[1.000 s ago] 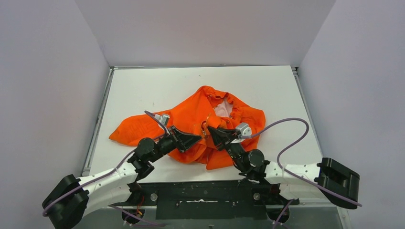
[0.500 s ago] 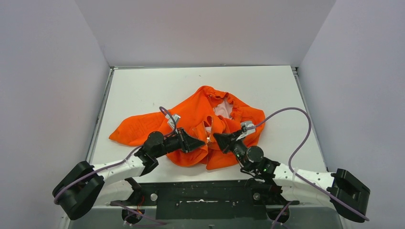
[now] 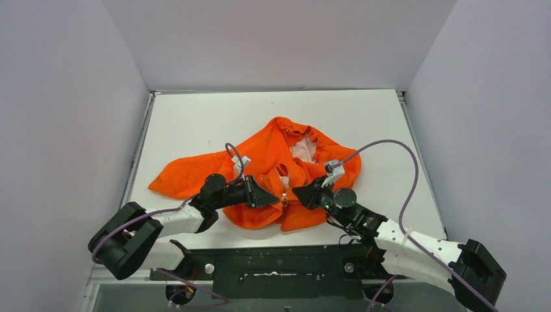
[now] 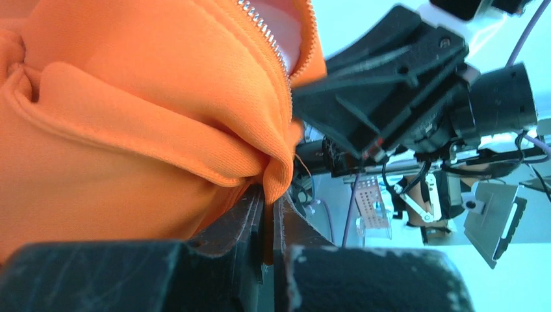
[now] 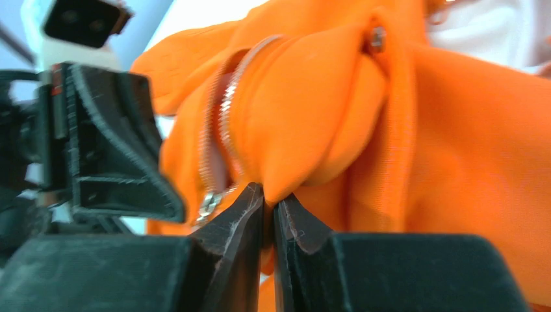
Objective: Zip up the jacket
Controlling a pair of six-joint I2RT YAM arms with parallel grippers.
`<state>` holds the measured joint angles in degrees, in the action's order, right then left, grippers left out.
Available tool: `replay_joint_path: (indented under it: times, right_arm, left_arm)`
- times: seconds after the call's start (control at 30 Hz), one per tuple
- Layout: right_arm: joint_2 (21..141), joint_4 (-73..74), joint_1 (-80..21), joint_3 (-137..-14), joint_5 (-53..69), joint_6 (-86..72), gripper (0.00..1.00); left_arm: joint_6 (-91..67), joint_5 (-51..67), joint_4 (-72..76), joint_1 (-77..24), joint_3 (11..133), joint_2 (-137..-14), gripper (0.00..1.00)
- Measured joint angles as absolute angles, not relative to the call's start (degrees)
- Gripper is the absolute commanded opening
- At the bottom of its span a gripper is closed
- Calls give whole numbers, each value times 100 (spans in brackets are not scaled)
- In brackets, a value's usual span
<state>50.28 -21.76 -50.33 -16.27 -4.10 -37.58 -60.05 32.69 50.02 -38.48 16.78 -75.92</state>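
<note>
Barely started imo: jacket (image 3: 260, 162) bunched round both fingertips, front open, pink lining (image 3: 302, 149) showing. left gripper (image 4: 268, 207) clamped on fabric edge, right gripper (image 5: 268, 195) pinching fold just beside zipper teeth (image 5: 224, 110). Halves joined below the slider, rest of zip-up left.

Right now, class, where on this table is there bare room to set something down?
Free: the far strip of table between jacket and back wall; the far-left corner beyond the sleeve; the right side, under a cable loop. Crowded: near middle, where both arms' jaws pinch the jacket.

zip pull (image 5: 208, 203) blurry, partly hidden
</note>
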Motion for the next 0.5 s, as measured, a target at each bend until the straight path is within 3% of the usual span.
replay_joint_path:
  times: [0.5]
  right_arm:
    - [4644,-443,-4053,-2377,-211,-2956,45]
  left_arm:
    - [-6346,3802,4604,-3514,1529,-7424,0]
